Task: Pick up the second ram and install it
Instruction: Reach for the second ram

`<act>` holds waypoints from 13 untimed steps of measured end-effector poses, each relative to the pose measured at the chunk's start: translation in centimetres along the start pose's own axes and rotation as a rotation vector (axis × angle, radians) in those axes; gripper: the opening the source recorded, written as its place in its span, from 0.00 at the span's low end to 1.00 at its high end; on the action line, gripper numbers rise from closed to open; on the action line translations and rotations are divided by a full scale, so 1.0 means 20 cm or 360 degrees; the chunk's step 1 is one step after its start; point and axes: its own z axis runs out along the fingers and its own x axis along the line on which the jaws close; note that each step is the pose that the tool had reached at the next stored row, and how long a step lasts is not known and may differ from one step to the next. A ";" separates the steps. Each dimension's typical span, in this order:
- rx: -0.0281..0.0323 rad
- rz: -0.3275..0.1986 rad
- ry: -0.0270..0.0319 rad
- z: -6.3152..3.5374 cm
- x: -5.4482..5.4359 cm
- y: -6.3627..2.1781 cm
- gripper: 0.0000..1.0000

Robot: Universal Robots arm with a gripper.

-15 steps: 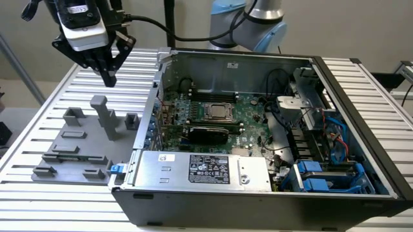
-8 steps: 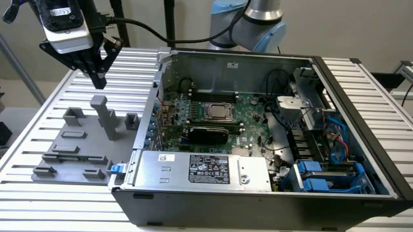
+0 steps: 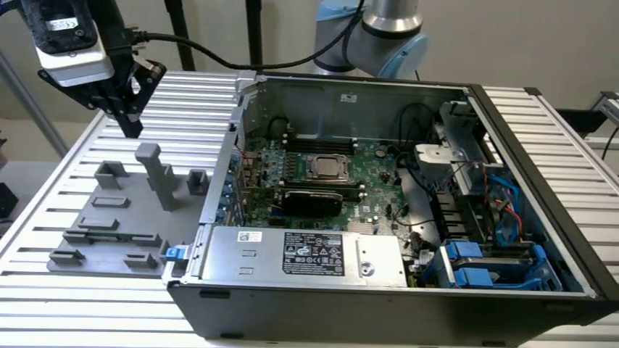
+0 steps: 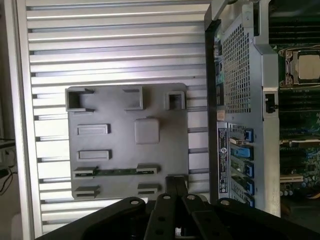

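Tool [image 3: 130, 123], black, on the arm's wrist, hangs above the far end of the flat grey plastic fixture plate [image 4: 120, 150], high enough for the wrist view to take in the whole plate; it is shut, nothing seen in its hold. The second ram [image 4: 116, 171], a thin green circuit-board stick, lies on edge in the plate, each end cradled by a small grey block so its long sides stay free to grasp. Plate sits on the ribbed aluminium surface [image 3: 58, 304] just beside the open black computer case [image 3: 387, 308]; green motherboard [image 3: 377, 181] inside faces up, so it is reachable from above. Pick not yet made
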 end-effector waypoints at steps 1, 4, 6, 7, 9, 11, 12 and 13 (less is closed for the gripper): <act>0.00009 0.0000 0.00007 0.003 0.01 -0.002 0.11; 0.00039 0.0000 0.00036 0.013 0.06 -0.009 0.11; 0.00062 0.0000 0.00056 0.019 0.09 -0.014 0.11; 0.00071 0.0000 0.00064 0.023 0.11 -0.016 0.11; 0.00093 0.0000 0.00083 0.029 0.14 -0.020 0.11; 0.00115 0.0000 0.00100 0.036 0.17 -0.025 0.11; 0.00125 0.0000 0.00109 0.040 0.19 -0.027 0.11; 0.00135 0.0000 0.00117 0.043 0.20 -0.030 0.11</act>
